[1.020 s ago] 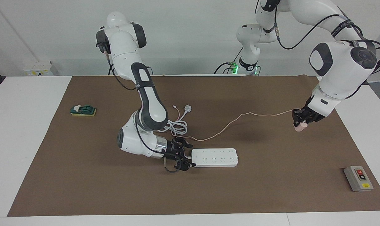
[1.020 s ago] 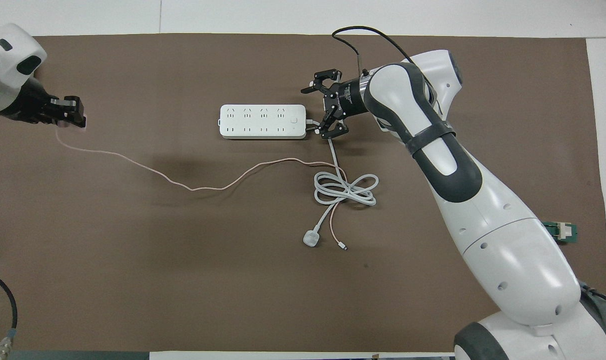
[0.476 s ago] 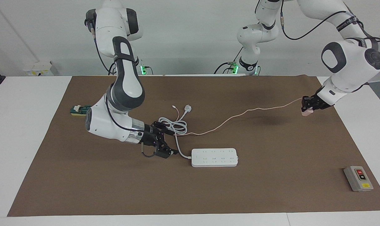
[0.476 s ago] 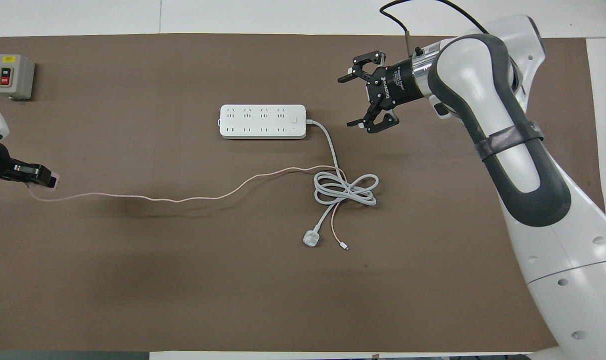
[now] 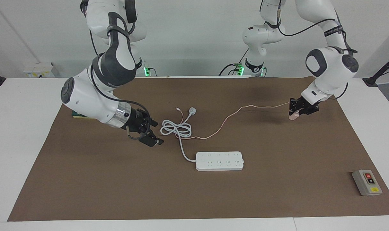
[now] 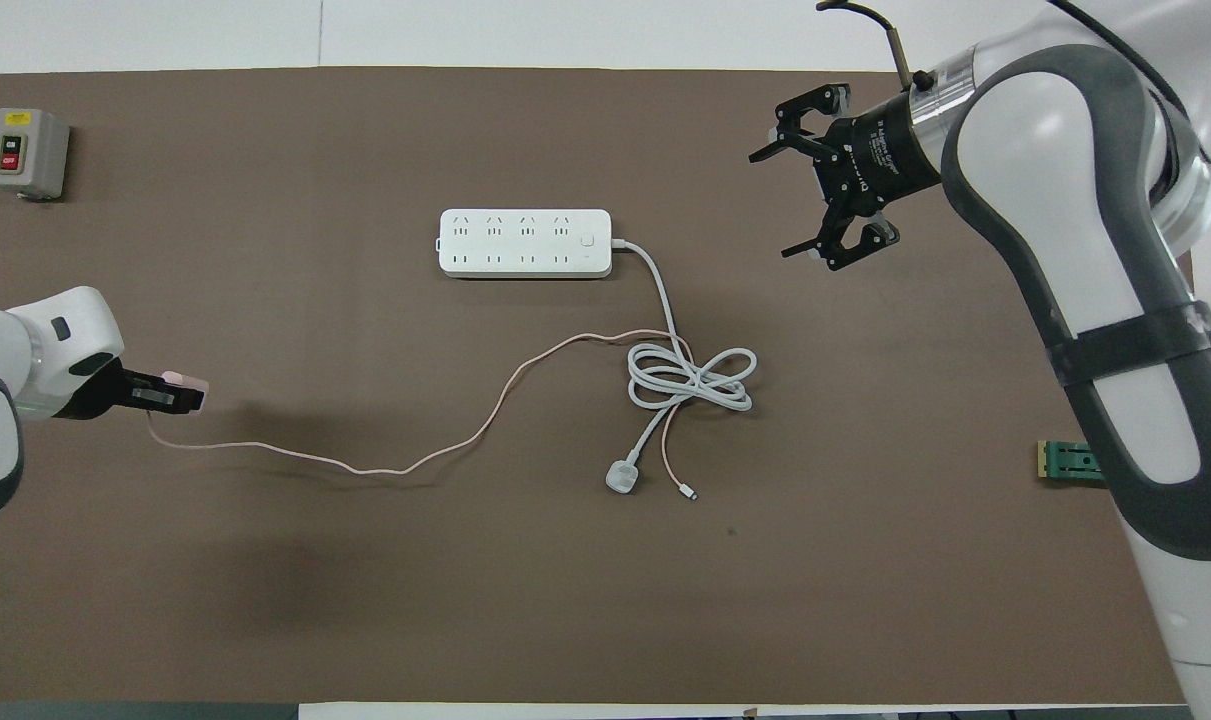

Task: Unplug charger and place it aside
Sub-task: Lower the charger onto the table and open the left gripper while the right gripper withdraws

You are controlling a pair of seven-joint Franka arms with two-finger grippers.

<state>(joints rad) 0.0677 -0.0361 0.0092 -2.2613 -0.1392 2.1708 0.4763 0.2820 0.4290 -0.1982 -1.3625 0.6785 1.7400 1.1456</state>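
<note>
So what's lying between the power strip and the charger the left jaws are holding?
Only bare brown mat and the charger's own pink cable, trailing from the charger toward the white cord coil beside the power strip; clearest overhead.

The charger (image 5: 292, 117) shows only as a pink sliver below the left gripper (image 5: 297, 110), whose fingers cover most of it; its prongs are too small to make out. In the facing view the right arm hides most of the green block (image 5: 80, 115) near the mat's edge. Overhead, that block (image 6: 1067, 462) is partly covered too, perhaps half.
</note>
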